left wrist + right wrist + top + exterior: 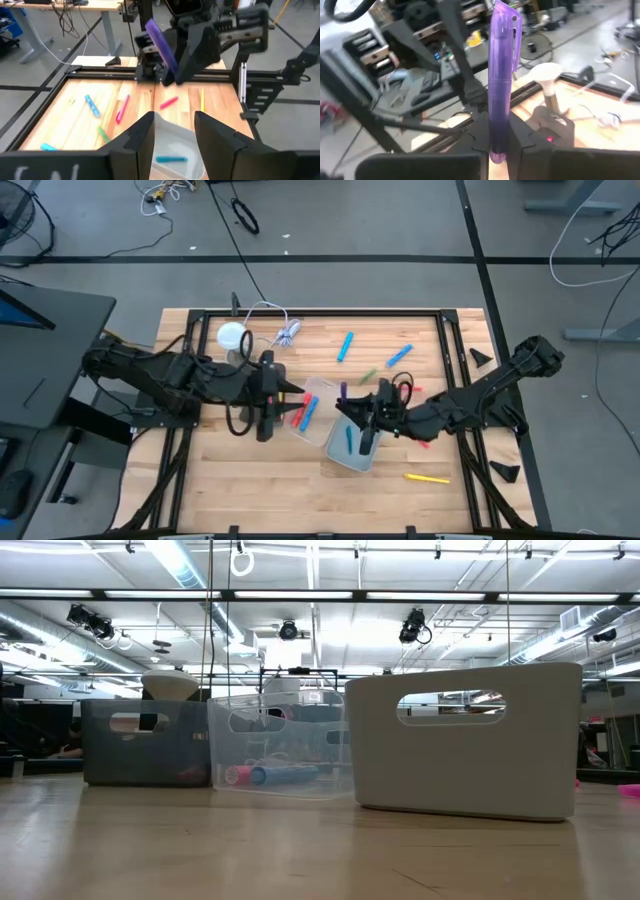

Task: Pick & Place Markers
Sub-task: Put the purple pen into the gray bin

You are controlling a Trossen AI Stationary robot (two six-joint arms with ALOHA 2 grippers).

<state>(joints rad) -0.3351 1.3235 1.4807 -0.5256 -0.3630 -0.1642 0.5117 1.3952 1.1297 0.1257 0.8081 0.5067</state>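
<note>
My right gripper reaches in from the table's right and is shut on a purple marker, which also shows in the left wrist view. It hovers between a clear bin, which holds red and blue markers, and a white bin with one blue marker in it. My left gripper is open and holds nothing, at the clear bin's left side. Loose markers lie on the table: blue, blue, green, yellow, pink, pink. My right gripper pinches the purple marker by its lower end between its two fingers. The marker stands crosswise to the fingers and sticks up from their tips, cap end free. It is lifted clear of the table and bins.
A white round-topped lamp and a white cable bundle sit near the far left edge. A dark grey bin stands beside the clear bin and the white bin. A black frame borders the table.
</note>
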